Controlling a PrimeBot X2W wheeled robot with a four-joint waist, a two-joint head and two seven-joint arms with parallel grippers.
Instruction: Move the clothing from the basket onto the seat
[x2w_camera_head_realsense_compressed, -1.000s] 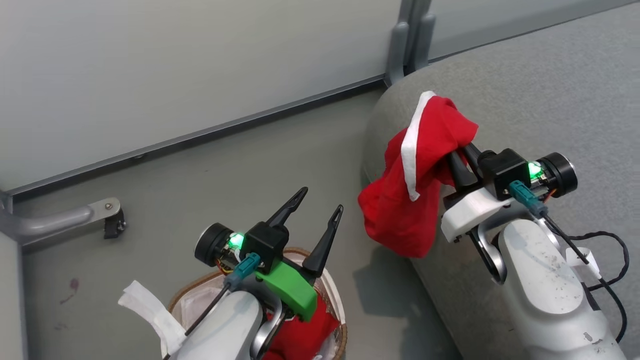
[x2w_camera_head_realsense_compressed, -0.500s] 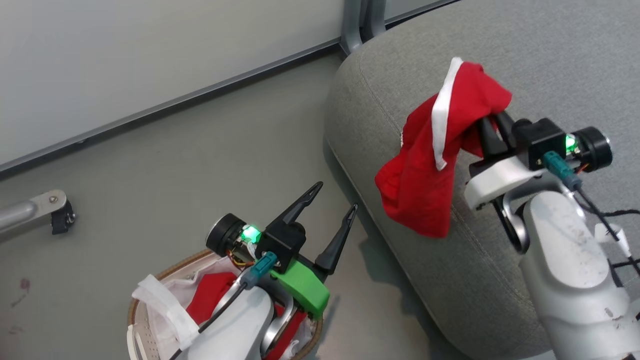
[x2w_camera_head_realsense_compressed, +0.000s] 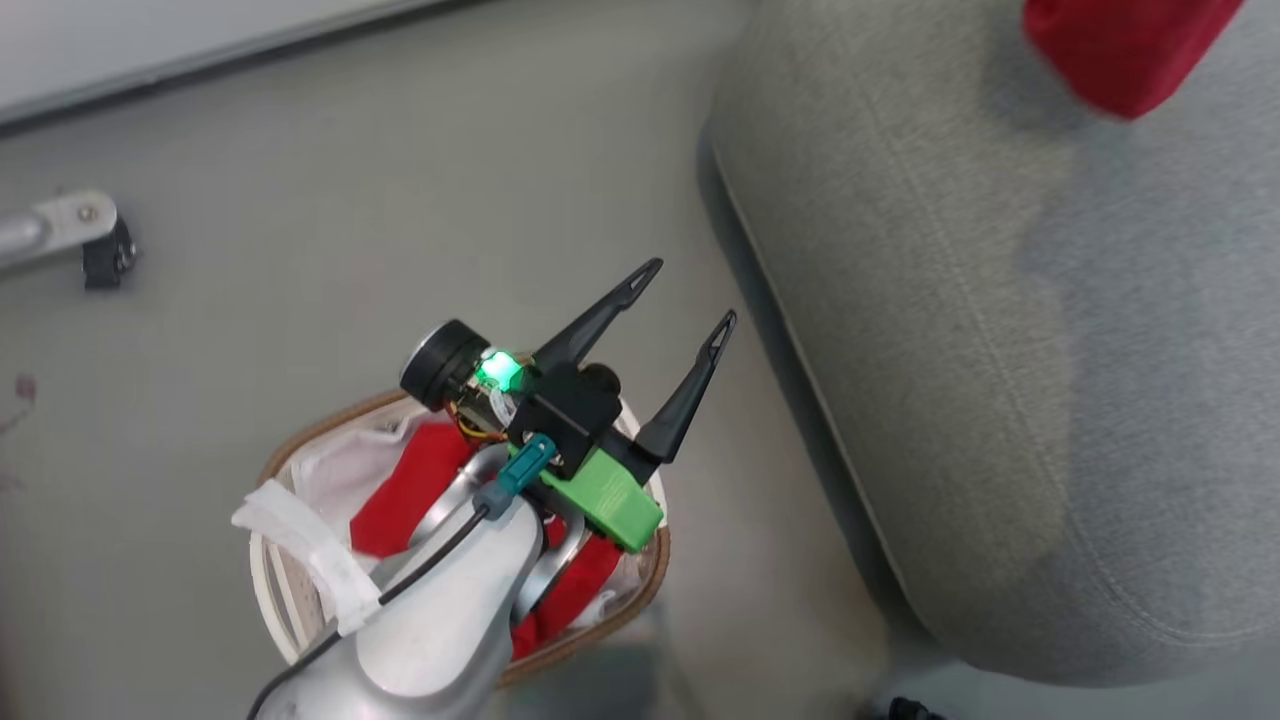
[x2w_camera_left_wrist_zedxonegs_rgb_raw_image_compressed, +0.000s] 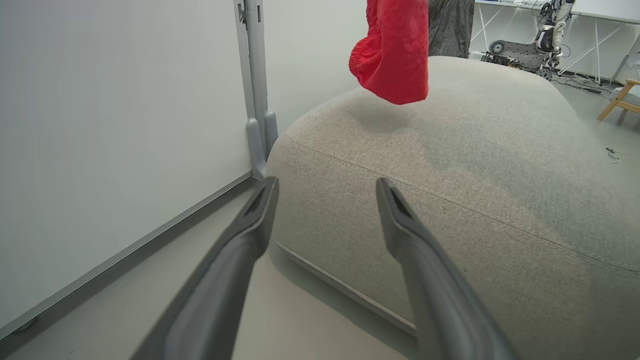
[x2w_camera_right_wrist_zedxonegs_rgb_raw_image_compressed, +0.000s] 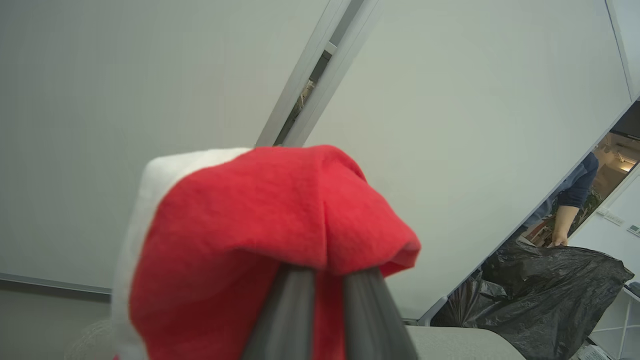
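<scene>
Items counted: one basket (x2w_camera_head_realsense_compressed: 320, 428), one liner (x2w_camera_head_realsense_compressed: 325, 468), one seat (x2w_camera_head_realsense_compressed: 950, 350). Red garments number two: hanging garment (x2w_camera_left_wrist_zedxonegs_rgb_raw_image_compressed: 395, 55), basket garment (x2w_camera_head_realsense_compressed: 405, 495). Grippers number two: left gripper (x2w_camera_head_realsense_compressed: 692, 290), right gripper (x2w_camera_right_wrist_zedxonegs_rgb_raw_image_compressed: 327, 275). One black bag (x2w_camera_right_wrist_zedxonegs_rgb_raw_image_compressed: 545, 285). One person (x2w_camera_right_wrist_zedxonegs_rgb_raw_image_compressed: 575, 195).

We are seeing a wide grey seat (x2w_camera_left_wrist_zedxonegs_rgb_raw_image_compressed: 475, 150) whose top is lying open to a gripper coming from above. A red garment (x2w_camera_left_wrist_zedxonegs_rgb_raw_image_compressed: 395, 55) is hanging over it near the corner, apart from the fabric. Between the seat and the basket (x2w_camera_head_realsense_compressed: 658, 560) a strip of floor (x2w_camera_head_realsense_compressed: 760, 560) is lying free. The left gripper (x2w_camera_head_realsense_compressed: 692, 292), fingers spread, and its arm are covering much of the basket mouth. A wall (x2w_camera_left_wrist_zedxonegs_rgb_raw_image_compressed: 100, 125) and a metal post (x2w_camera_left_wrist_zedxonegs_rgb_raw_image_compressed: 255, 90) are closing the side just beside the seat corner.
</scene>
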